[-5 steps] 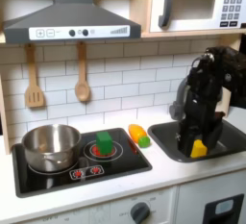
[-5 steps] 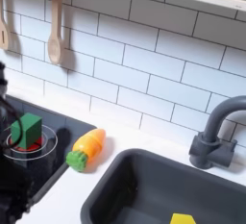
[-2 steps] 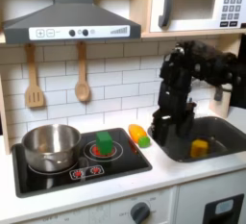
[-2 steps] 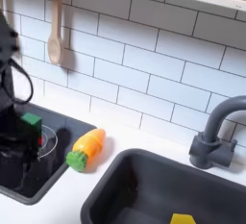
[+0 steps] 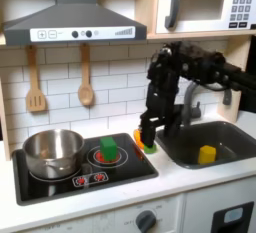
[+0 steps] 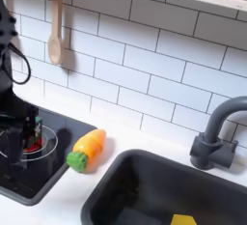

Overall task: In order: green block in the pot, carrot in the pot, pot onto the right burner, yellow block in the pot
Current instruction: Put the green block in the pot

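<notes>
White worktop (image 5: 190,182) carries a black cooktop (image 5: 130,167) at the first exterior view's left and a dark sink (image 5: 235,137) at the first exterior view's right, with a grey tap (image 6: 218,132) behind the basin. Black arm reaches in from the first exterior view's right; its gripper (image 5: 147,135) hangs low over the strip of worktop between cooktop and sink, nearer the camera than the carrot. In the second exterior view the gripper (image 6: 21,140) stands at the left edge over the cooktop, in front of the burner rings. Jaws: open; nothing seen held. Pot (image 5: 54,150) sits on the left rings of the cooktop in the first exterior view, upright, nothing seen inside from this angle. Right burner (image 5: 108,157) lies beside it, red rings showing around the green block (image 5: 107,147), which stands on it; in the second exterior view the green block (image 6: 39,126) is mostly hidden behind the gripper. Carrot (image 6: 87,149) lies on the worktop between cooktop and sink, green tip toward the cooktop corner. Yellow block (image 5: 206,154) rests on the sink floor, well apart from the pot. Two wooden utensils (image 5: 85,82) hang on the tiled wall above the cooktop.
</notes>
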Motion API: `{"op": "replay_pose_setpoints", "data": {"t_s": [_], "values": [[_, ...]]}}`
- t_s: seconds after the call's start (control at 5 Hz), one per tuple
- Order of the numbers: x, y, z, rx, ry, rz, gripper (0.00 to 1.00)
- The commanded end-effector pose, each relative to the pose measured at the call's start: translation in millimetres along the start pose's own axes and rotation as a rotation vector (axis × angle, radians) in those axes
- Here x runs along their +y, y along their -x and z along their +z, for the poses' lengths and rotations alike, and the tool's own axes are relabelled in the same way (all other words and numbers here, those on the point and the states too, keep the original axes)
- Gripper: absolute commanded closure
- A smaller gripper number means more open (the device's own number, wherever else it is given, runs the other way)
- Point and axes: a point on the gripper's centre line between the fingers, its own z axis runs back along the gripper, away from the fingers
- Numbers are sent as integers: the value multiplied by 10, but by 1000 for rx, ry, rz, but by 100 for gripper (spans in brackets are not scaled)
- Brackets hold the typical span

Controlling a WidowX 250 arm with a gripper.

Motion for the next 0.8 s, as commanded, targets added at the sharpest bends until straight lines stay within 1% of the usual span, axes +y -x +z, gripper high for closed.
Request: {"op": "replay_pose_setpoints", "data": {"t_s": [0.0,0.2,0.4,0.6], "values": [[89,-209,-138,3,-27,29,0],[124,-353,-200,7,-36,32,0],[152,-494,-210,4,-31,23,0],[183,-602,-223,5,-16,-8,0]]}}
